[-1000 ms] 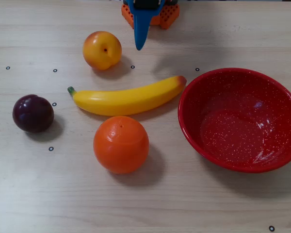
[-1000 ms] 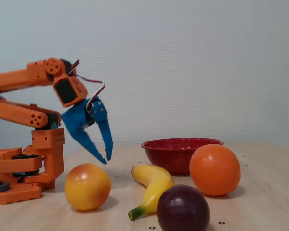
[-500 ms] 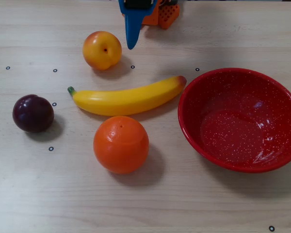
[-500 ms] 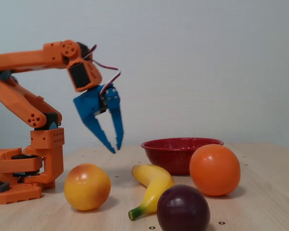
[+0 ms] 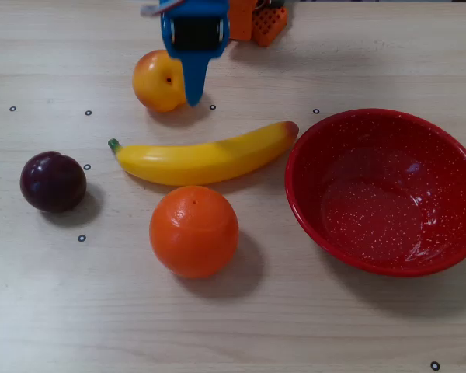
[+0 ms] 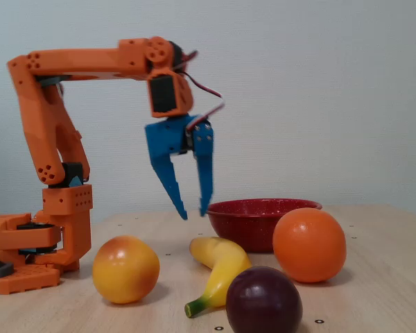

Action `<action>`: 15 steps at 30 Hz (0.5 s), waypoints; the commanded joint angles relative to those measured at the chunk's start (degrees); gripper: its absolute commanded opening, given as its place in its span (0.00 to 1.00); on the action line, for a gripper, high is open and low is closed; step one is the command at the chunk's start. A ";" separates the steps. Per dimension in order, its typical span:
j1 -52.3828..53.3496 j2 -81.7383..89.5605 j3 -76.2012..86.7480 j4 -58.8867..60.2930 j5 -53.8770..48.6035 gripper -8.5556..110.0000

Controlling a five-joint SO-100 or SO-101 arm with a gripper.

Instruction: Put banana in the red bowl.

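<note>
My claw hangs in the air above the table, its two blue fingers parted a little at the tips and holding nothing. Below me I count four fruits and one bowl. The one banana lies flat on the wood, its reddish end almost at the rim of the one red bowl. One peach sits just beside my fingertip in the overhead view; one orange and one dark plum rest nearer the camera.
</note>
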 commanded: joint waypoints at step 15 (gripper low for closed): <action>2.99 -14.33 -17.67 10.20 -13.54 0.35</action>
